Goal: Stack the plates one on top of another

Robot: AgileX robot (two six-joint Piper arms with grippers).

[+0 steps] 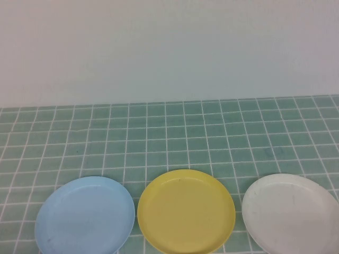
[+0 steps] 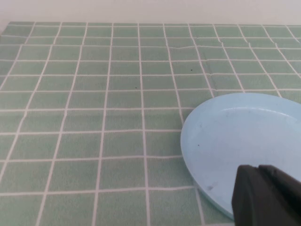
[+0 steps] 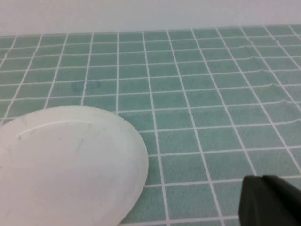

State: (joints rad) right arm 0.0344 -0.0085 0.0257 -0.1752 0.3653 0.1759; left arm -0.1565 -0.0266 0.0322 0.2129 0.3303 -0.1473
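Observation:
Three plates lie side by side at the near edge of the table in the high view: light blue (image 1: 85, 216) on the left, yellow (image 1: 186, 210) in the middle, white (image 1: 292, 212) on the right. None touches another. Neither arm shows in the high view. In the left wrist view my left gripper (image 2: 257, 168) is shut and empty, just above the near part of the light blue plate (image 2: 240, 136). In the right wrist view my right gripper (image 3: 261, 179) is shut and empty, over the cloth beside the white plate (image 3: 66, 165).
A green checked tablecloth (image 1: 169, 137) covers the table. A plain pale wall (image 1: 169, 47) stands behind it. The blue and white plates run past the bottom edge of the high view.

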